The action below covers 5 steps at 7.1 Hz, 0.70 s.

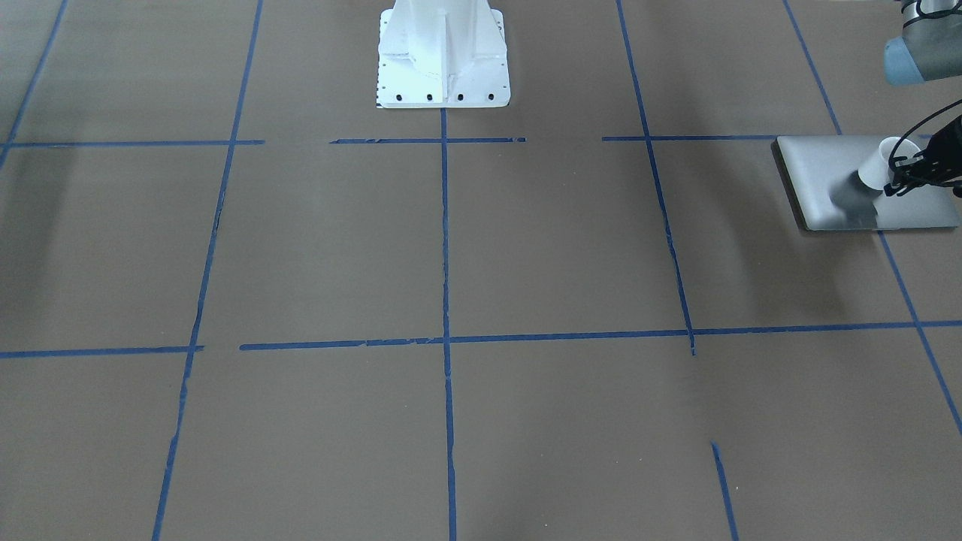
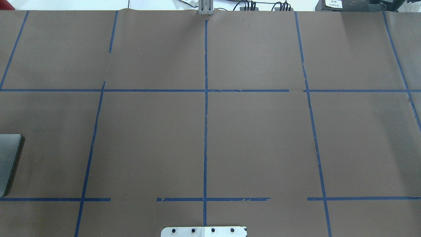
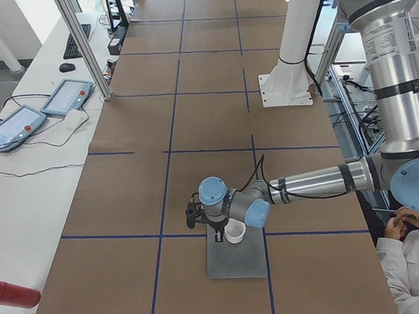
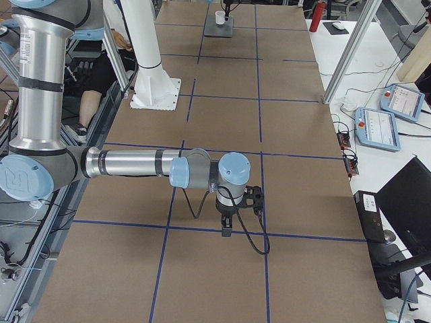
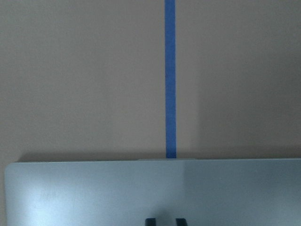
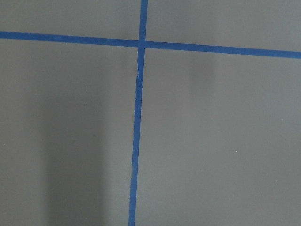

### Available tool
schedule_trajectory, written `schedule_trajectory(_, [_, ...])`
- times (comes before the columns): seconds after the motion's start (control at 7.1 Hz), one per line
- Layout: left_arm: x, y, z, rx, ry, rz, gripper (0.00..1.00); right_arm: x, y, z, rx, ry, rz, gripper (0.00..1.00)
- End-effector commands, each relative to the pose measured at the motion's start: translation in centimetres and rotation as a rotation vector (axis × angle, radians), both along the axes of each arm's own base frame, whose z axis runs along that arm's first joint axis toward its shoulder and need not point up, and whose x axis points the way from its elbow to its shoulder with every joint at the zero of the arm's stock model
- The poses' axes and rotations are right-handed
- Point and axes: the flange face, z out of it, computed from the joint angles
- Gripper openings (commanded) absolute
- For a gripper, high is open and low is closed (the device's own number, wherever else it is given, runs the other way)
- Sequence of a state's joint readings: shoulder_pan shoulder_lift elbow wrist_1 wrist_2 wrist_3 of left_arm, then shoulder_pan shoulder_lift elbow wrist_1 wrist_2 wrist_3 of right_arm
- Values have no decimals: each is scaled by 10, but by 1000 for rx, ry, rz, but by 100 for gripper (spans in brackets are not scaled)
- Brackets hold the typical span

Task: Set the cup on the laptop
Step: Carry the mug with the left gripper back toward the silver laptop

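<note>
- Left gripper (image 1: pixel 896 180) reads closed: its fingertips (image 5: pixel 150 221) sit nearly together in the wrist view, and I judge them pinched on the handle of the cup (image 1: pixel 881 164).
- Right gripper (image 4: pixel 226 229) hangs over the table (image 1: pixel 526 248), well apart from the work; I cannot tell whether it is open or closed.
- Cup stands on the laptop (image 1: pixel 819 173), near its middle, at the table's left end.
- Handling, my judgement: light, rigid, smooth-walled, possibly brittle; the handle is the hold.
- Materials: cup white and tapered; laptop thin, silver-grey, matte, round-cornered; table brown with blue tape (image 1: pixel 445 248) lines.
</note>
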<state>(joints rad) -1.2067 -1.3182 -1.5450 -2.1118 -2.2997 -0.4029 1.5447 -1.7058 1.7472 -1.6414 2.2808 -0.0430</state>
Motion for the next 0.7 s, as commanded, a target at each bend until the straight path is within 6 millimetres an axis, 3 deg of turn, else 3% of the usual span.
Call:
schedule_trajectory(0.0, [2, 3, 2, 2, -1, 14, 72, 0, 0, 0, 0, 0, 0, 100])
schedule_trajectory(0.14, [2, 3, 2, 1, -1, 13, 91, 0, 0, 0, 0, 0, 0, 100])
schedule_trajectory(0.28, [3, 3, 0, -3, 3, 15, 99, 0, 0, 0, 0, 0, 0, 100])
schedule_trajectory(0.56, [6, -6, -14, 33, 27, 39, 100, 0, 0, 0, 0, 0, 0, 100])
